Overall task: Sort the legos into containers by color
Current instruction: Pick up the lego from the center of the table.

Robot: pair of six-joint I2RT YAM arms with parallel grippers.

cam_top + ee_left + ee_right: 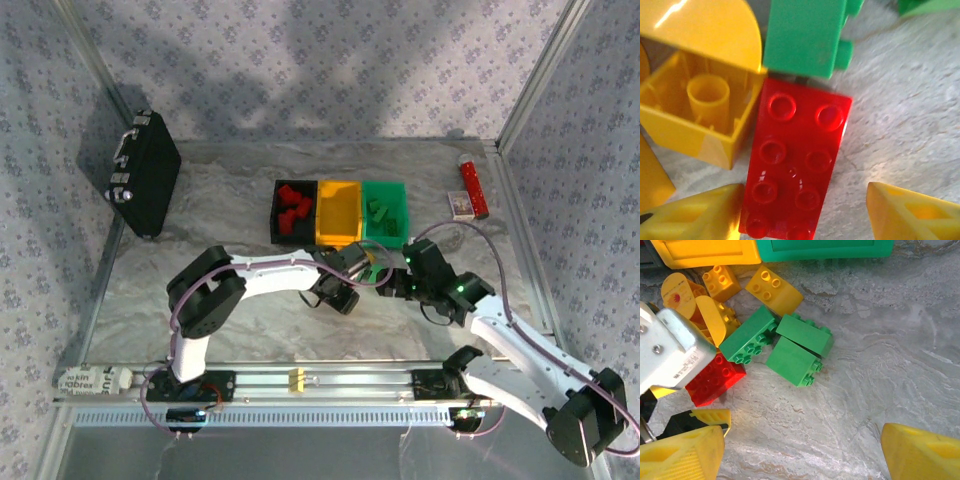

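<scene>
A red lego [795, 160], studs up, lies on the table between the fingers of my left gripper [805, 215]. The gripper is open: its left fingertip [695, 215] touches the brick, while the right one stands apart. Yellow legos [695, 115] and a green lego [802, 35] crowd around it. My right gripper [800, 450] is open over bare table, below three green legos [795, 360] and beside the red lego [715, 380]. The black container [277, 212] holds red bricks. The yellow container [338, 212] and the green container [385, 230] stand beside it, just behind both grippers [352, 272] [398, 275].
A black briefcase [145, 175] leans at the back left. A red tube [473, 188] and a small box [460, 205] lie at the back right. An aluminium rail [350, 382] with a yellow clip [296, 380] runs along the near edge.
</scene>
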